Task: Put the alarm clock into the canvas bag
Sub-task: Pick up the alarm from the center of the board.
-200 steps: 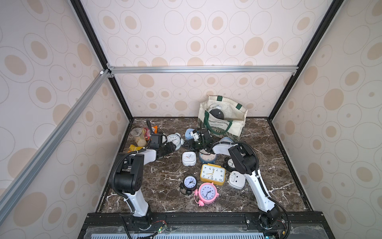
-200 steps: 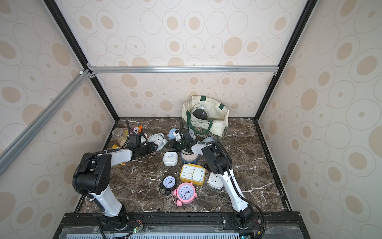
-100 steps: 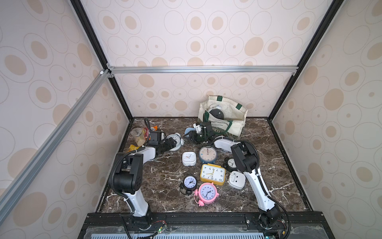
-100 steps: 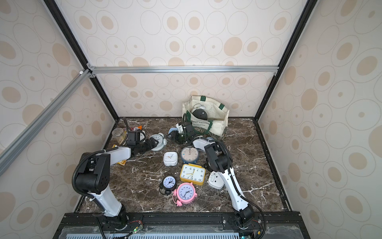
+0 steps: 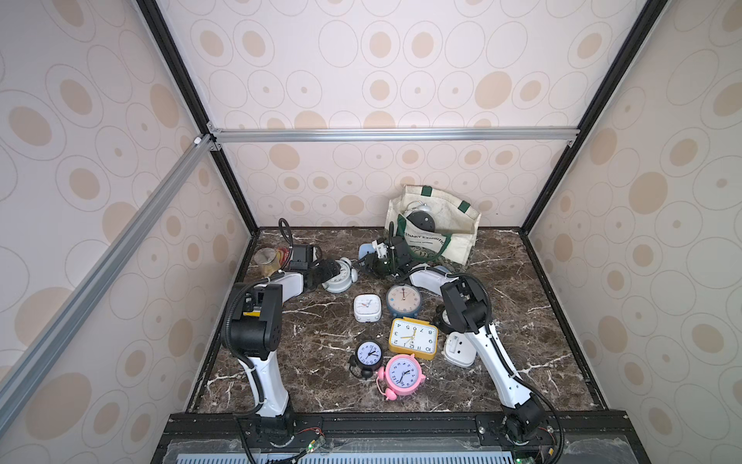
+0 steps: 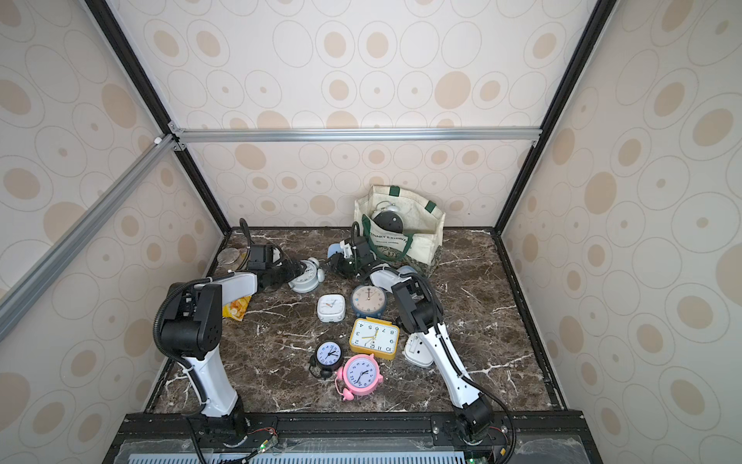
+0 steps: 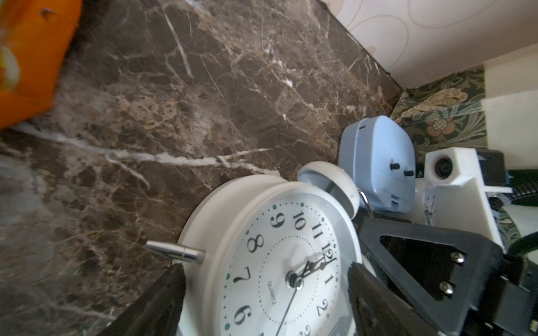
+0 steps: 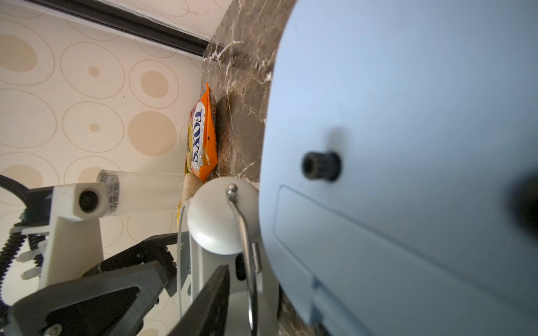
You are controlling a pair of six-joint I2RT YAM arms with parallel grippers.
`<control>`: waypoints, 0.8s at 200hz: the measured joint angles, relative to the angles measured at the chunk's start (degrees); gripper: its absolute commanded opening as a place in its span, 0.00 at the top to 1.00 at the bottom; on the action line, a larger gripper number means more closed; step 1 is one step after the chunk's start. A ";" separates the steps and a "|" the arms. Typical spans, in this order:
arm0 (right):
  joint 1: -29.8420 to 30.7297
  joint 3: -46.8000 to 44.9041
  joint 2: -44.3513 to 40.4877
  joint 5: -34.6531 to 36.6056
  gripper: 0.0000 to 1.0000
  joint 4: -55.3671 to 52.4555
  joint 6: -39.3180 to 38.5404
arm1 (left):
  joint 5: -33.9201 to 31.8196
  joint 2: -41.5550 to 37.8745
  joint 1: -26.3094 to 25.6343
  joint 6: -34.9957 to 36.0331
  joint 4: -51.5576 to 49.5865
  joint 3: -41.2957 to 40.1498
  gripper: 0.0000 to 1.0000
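At the back of the marble table (image 5: pixel 522 321), the canvas bag (image 5: pixel 455 243) is standing upright against the wall with its mouth gaping; a dark-backed bell clock (image 5: pixel 419 219) is lying inside it. Just in front of the bag, the light blue alarm clock (image 8: pixel 407 116) is sitting close against the right gripper (image 5: pixel 369 262); I cannot tell whether that gripper is holding it. The left gripper (image 7: pixel 265 273) is straddling the white twin-bell alarm clock (image 5: pixel 339 277), jaws spread wide to either side of its rim; that clock is resting on the marble, outside the bag.
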 measured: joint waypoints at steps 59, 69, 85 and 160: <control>0.02 -0.17 0.42 -0.48 0.79 3.98 2.64 | 0.52 1.03 0.13 0.17 0.00 0.22 0.14; 0.04 -0.15 0.57 -0.55 0.82 4.52 3.13 | 0.59 1.05 0.13 0.17 0.00 0.22 0.14; 0.07 -0.15 0.74 -0.68 0.90 5.25 3.67 | 0.72 1.05 0.13 0.17 0.02 0.22 0.14; 0.00 -12.41 -5.35 -0.31 1.00 12.15 4.98 | 1.38 -1.99 0.22 0.28 -0.33 -1.14 0.10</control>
